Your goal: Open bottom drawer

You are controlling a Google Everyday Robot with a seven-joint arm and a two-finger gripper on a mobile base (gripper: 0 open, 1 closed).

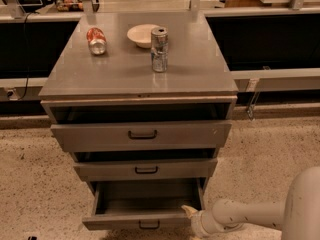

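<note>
Grey sheet metal forms the bottom drawer [120, 220], lowest in the cabinet and close to the speckled floor [40, 184]. It stands well pulled out, its shallow tray showing, with a small black loop handle [149, 225] centred on the front. That front runs left to right, and the gripper [191, 213], on a smooth white arm, lies at its right corner, touching or just beside it. I cannot tell which, but the jaws are spread. Any further pull would run toward the camera. Above, the middle drawer [100, 170] and top drawer [90, 134] stand slightly ajar. On the brushed cabinet top [100, 79], an upright silver can [159, 49] stands mid-surface, a red can [96, 40] lies toward the back left corner, and a pale bowl [142, 35] sits near the back edge.
</note>
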